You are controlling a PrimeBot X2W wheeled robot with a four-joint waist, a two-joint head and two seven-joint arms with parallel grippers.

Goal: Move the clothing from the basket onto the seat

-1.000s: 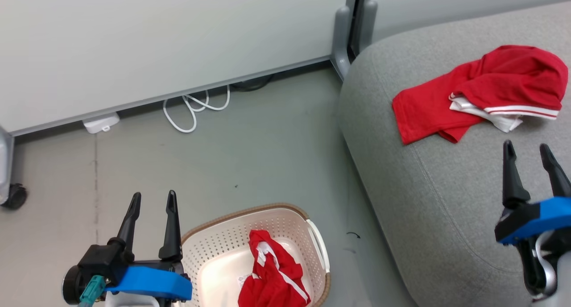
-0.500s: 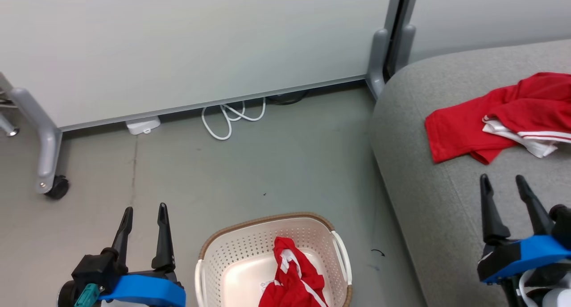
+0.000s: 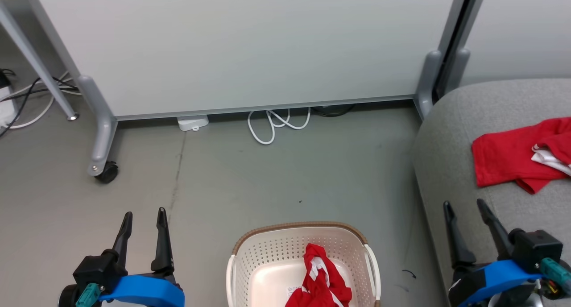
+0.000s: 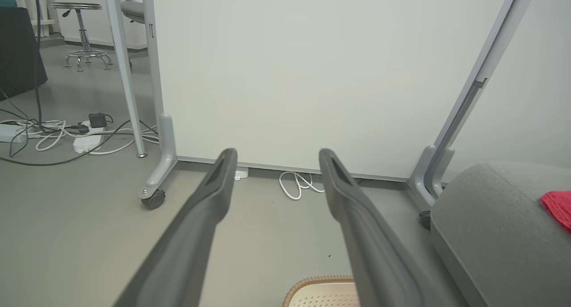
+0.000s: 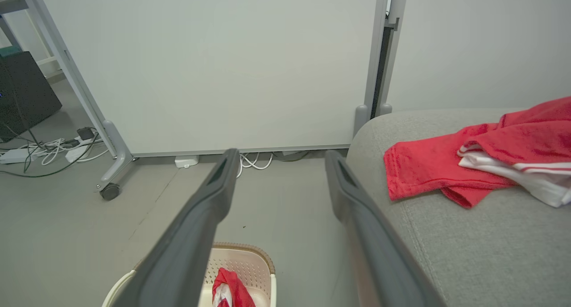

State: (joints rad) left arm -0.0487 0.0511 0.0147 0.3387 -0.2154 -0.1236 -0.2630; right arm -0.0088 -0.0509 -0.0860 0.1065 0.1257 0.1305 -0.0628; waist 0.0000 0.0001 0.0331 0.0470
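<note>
A cream basket (image 3: 267, 259) with a brown rim stands on the floor at the bottom centre, and a red garment with white stripes (image 3: 322, 282) lies crumpled inside it. The same basket (image 5: 250, 259) and garment (image 5: 229, 289) show low in the right wrist view. A second red garment (image 3: 517, 157) lies spread on the grey seat (image 3: 450, 173) at the right, also seen as red fabric (image 5: 468, 164) on the seat (image 5: 446, 253). My left gripper (image 3: 144, 214) hangs open left of the basket. My right gripper (image 3: 464, 204) is open over the seat's front edge. Both are empty.
A white partition panel (image 3: 250, 43) on grey wheeled feet (image 3: 105, 171) closes off the back. A coiled white cable (image 3: 274, 124) and a small white box (image 3: 192, 122) lie at its base. More cables (image 4: 58, 133) and a stool (image 4: 82, 35) lie to the far left. Grey floor surrounds the basket.
The camera has swung left, so the basket and seat have slid to the right of the picture. My right gripper sits lower and further from the garment on the seat. Both grippers stay open.
</note>
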